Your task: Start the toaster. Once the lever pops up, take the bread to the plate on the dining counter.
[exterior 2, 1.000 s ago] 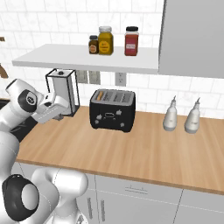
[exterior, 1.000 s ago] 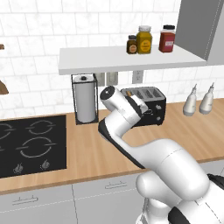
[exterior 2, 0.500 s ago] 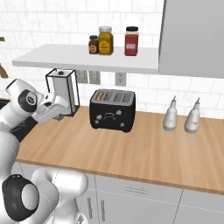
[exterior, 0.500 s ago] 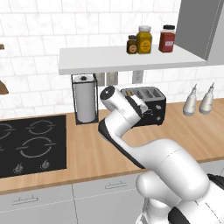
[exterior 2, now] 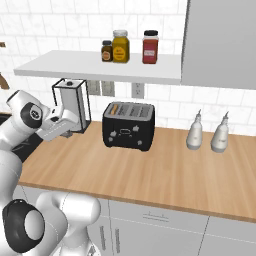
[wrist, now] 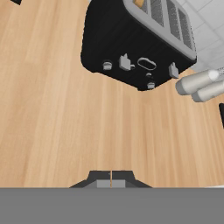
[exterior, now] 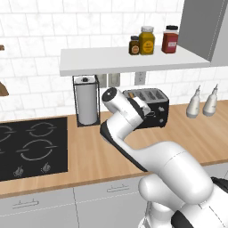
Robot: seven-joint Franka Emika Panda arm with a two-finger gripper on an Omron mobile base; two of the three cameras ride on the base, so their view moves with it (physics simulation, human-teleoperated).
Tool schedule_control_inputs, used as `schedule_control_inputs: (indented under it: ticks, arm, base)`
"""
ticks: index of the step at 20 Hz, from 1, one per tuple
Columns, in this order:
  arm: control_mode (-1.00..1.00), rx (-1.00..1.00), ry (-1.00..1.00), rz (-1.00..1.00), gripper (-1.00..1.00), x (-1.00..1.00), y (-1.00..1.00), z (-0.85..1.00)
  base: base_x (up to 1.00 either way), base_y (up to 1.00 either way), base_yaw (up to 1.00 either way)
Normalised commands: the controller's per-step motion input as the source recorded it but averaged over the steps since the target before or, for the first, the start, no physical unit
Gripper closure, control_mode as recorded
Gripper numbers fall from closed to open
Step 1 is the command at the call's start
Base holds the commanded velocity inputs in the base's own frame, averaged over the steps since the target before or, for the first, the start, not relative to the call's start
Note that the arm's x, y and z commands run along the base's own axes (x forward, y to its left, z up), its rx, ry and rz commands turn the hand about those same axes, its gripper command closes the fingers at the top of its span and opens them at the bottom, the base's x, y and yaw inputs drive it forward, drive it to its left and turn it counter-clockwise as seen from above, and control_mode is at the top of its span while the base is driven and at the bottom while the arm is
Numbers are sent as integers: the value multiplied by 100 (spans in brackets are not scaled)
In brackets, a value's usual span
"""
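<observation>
The black toaster (exterior: 153,107) (exterior 2: 129,126) (wrist: 131,41) stands on the wood wall-side counter, with its levers and knobs facing me. A tan edge of the bread (exterior 2: 114,107) (wrist: 139,3) shows in its leftmost slot. My gripper (wrist: 111,177) is shut with nothing in it. It hovers over bare counter, a short way in front of the toaster and to its left, touching nothing. The plate and the dining counter are out of view.
A paper-towel roll (exterior: 87,104) (exterior 2: 70,102) stands left of the toaster and a black stove (exterior: 31,147) lies further left. Two pale bottles (exterior: 202,102) (exterior 2: 205,132) (wrist: 201,85) stand to the right. A shelf with jars (exterior: 151,40) (exterior 2: 125,46) hangs above.
</observation>
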Motion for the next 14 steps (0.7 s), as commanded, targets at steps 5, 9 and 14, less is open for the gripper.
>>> schedule_control_inputs:
  ticks: [5, 9, 14]
  arm:
    - [-100, 0, 0, 0, 100, 0, 0, 0]
    - [-100, 0, 0, 0, 100, 0, 0, 0]
    - [-100, 0, 0, 0, 100, 0, 0, 0]
  base:
    - [0, 0, 0]
    - [0, 0, 0]
    - [0, 0, 0]
